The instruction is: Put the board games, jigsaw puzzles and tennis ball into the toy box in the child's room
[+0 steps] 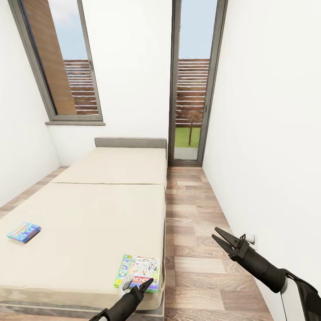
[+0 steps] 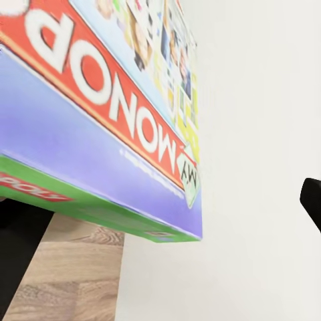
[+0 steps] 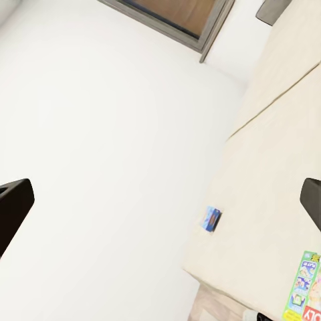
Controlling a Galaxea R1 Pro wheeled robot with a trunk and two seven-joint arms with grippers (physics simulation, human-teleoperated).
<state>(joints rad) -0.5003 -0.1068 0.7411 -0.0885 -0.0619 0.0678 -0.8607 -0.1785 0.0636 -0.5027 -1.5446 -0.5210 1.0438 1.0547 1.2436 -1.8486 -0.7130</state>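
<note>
Two board games lie on the beige bed (image 1: 89, 214). The Monopoly box (image 1: 138, 272) sits at the mattress's near right corner, and a small blue box (image 1: 23, 232) lies near its left edge. My left gripper (image 1: 143, 285) is open at the Monopoly box's near edge. Up close, the box (image 2: 100, 100) looms large, with the left gripper (image 2: 167, 214) spread wide and dark fingers (image 2: 17, 254) showing at both sides. My right gripper (image 1: 221, 238) hangs open over the wood floor beside the bed. Past the open right gripper (image 3: 164, 197) I see the blue box (image 3: 212, 219) and the Monopoly box (image 3: 306, 291).
A strip of wood-plank floor (image 1: 196, 232) runs between the bed and the white right wall (image 1: 276, 156). A pale mount (image 1: 251, 240) sits just behind the right gripper's fingers. A glass door (image 1: 191, 89) and a window (image 1: 67, 67) are at the far end, behind the grey headboard (image 1: 130, 142).
</note>
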